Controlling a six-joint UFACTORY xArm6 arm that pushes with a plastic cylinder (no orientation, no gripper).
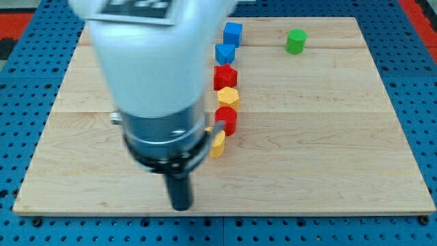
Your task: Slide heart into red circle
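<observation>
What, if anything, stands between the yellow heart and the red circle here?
Nothing visible: the yellow heart sits directly below the red circle, seemingly touching it. My tip is lower left of the heart, with no block between them.

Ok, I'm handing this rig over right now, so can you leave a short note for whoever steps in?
My tip is near the board's bottom edge, below and to the view's left of the block column, touching no block.
The yellow heart, partly hidden by the arm, sits just below the red circle and looks to be touching it.
Left: confirm contact; if there is a gap, nudge the heart upward.
</observation>
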